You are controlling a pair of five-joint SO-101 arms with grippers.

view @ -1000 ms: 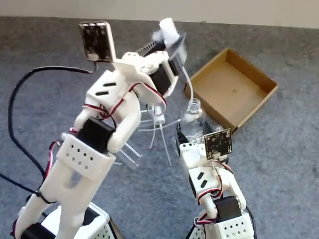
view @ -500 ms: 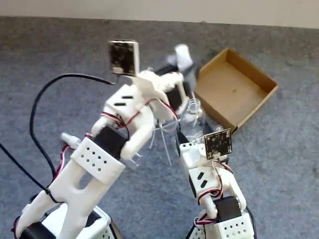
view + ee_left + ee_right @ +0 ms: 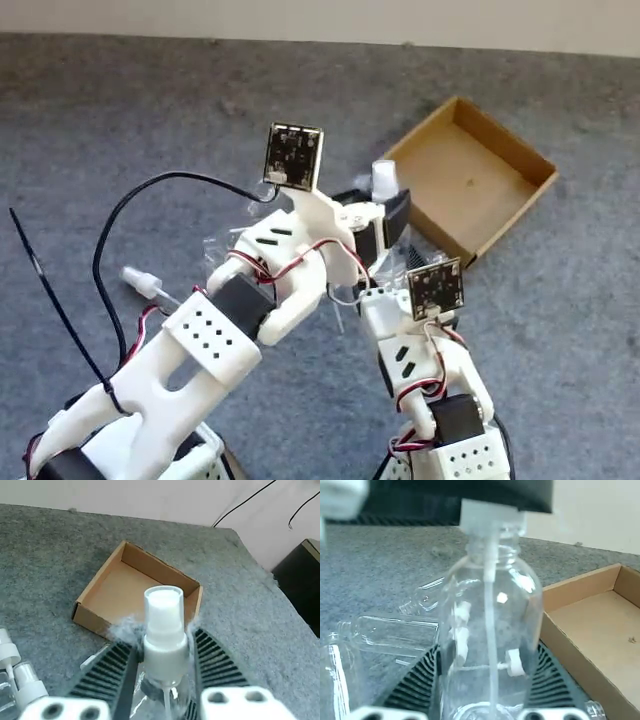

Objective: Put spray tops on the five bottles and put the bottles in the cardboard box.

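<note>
At desk centre, just beside the cardboard box (image 3: 470, 185), both arms meet on one bottle (image 3: 492, 605). The R fingers (image 3: 551, 680) are closed round the bottle's lower body, one ribbed black finger per side, holding it upright. The L fingers (image 3: 212, 655) come in from above & clamp the white collar of a spray top (image 3: 163, 611), again one finger per side, w/ the nozzle head sticking up btwn them. The collar sits on the bottle neck. The thin dip tube runs down inside the clear body. Can't tell if the thread is screwed tight.

High view: the L arm (image 3: 230, 310) stretches diagonally across the grey desk (image 3: 110, 110), w/ its wrist camera board facing up. The spray top's white head shows just past that board, near the box's closest corner. The R arm (image 3: 425, 360) is lower & more upright, right in front of the bottle, its own board also facing up.

The box is shallow, brown & open side up, flat on the desk on the R arm's side.

Other parts:
- Two loose spray tops (image 3: 17, 672) sit just beside each other on the desk in the L wrist view.
- One more spray top (image 3: 140, 280) lies on the desk beside the L arm, on the side away from the box.
- Spare clear bottles (image 3: 395, 630) lie on their sides on the desk next to the held bottle, also on the side away from the box.
</note>
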